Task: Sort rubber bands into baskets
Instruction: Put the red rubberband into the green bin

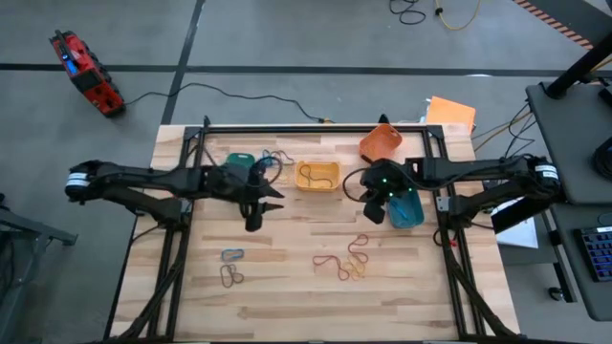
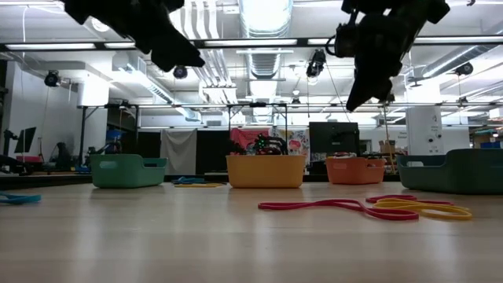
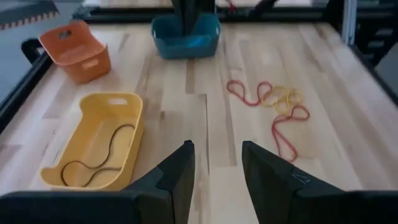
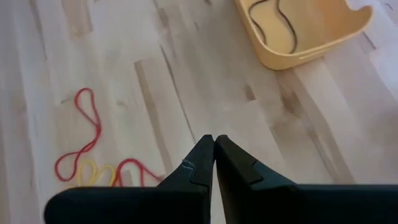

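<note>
- on my left i see the left gripper (image 1: 256,222) raised above the wooden counter (image 1: 287,296), just in front of the teal basket (image 1: 239,163); its fingers (image 3: 176,176) stand partly apart with nothing between them.
- near the front left of the counter lie a blue band (image 1: 232,255) and a dark band (image 1: 230,277), close together and well apart from the baskets.
- a few loose bands (image 1: 277,161) lie beside the teal basket, between it and the yellow basket (image 1: 317,176).
- the yellow basket sits at the middle of the back row and holds a dark band (image 3: 99,160) curled on its floor.
- in front of it, towards the right, two red bands (image 1: 341,256) and a yellow band (image 1: 355,271) lie tangled on the bare wood, touching each other.
- the orange basket (image 1: 381,143) sits tilted at the back edge, right of the yellow one.
- the right gripper (image 1: 373,212) hangs above the counter just beside the blue basket (image 1: 407,207); its fingers (image 4: 199,165) are pressed tight together, gripping nothing.
- the blue basket lies partly under the right arm, so i can't see its contents.
</note>
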